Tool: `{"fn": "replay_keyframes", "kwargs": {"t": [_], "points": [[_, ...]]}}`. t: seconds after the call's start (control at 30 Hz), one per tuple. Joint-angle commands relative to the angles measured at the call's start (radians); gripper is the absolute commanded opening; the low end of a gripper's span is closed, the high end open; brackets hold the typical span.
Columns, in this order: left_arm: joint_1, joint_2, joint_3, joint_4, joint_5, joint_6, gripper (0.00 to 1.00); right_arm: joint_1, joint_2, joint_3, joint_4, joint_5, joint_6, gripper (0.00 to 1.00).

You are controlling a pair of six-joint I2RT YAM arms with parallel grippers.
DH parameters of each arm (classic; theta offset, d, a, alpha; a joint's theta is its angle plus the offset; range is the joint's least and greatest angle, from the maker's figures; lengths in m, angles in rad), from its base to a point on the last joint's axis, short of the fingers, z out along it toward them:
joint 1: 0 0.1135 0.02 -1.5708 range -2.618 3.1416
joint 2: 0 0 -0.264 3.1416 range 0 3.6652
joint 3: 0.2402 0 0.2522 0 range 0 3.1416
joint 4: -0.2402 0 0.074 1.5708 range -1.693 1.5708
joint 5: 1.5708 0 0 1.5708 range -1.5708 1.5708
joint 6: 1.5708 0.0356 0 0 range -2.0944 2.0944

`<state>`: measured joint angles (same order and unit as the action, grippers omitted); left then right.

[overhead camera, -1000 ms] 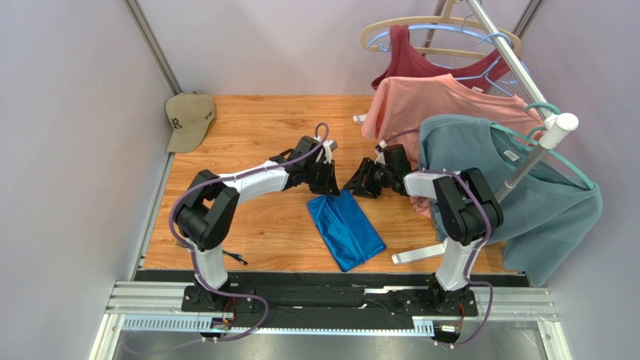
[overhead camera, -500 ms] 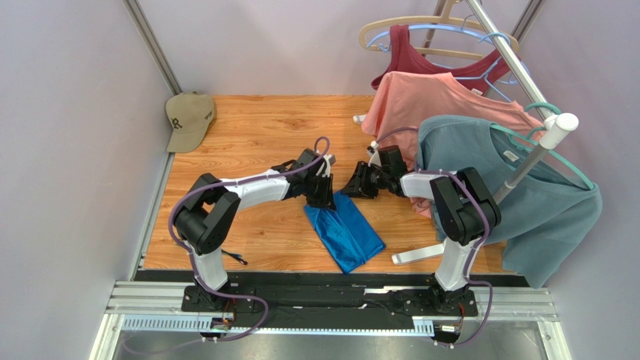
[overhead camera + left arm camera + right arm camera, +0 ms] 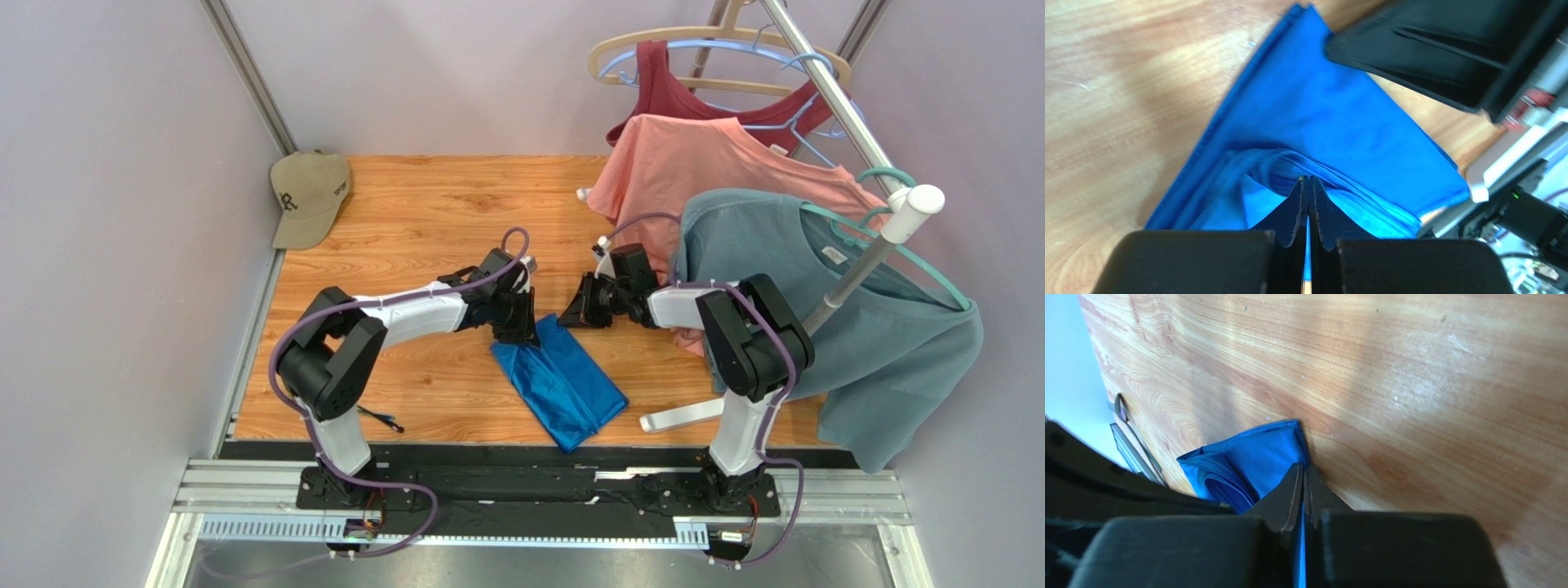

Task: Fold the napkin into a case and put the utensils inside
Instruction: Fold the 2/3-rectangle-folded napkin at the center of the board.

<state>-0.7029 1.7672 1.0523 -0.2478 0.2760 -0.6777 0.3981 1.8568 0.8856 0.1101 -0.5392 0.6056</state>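
Both jaws, left and right, clenched, each pinching the napkin (image 3: 559,382) at its far edge | napkin lies folded on the surface (image 3: 405,221) between my arms | paired grip judged to keep layers aligned for folding.

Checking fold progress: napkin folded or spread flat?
Folded. The napkin lies as a broad layered rectangle; the left wrist view shows stacked edges. Both the left gripper and right gripper pinch its far end.

One camera looks down from behind me; both wrist cameras hover close over the same shiny royal-blue folded cloth (image 3: 558,386).
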Motion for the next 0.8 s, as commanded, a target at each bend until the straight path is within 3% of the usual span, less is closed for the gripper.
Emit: {"fn": "replay_keyframes", "kwargs": {"t": [0.0,0.27,0.47,0.77], "points": [[-0.001,0.040,0.038,0.022,-0.044,-0.003,0.03,0.008,-0.056,-0.025,-0.044,0.068,-0.010,0.00],[-0.001,0.143,0.129,0.007,-0.089,0.047,0.02,0.038,-0.186,-0.020,-0.101,0.088,0.020,0.00],[0.006,0.173,0.209,-0.024,-0.089,0.125,0.01,0.128,-0.245,-0.024,-0.167,0.258,0.088,0.00],[0.040,0.060,0.106,0.045,-0.025,0.148,0.08,0.246,-0.219,0.027,-0.243,0.475,0.132,0.00]]}}
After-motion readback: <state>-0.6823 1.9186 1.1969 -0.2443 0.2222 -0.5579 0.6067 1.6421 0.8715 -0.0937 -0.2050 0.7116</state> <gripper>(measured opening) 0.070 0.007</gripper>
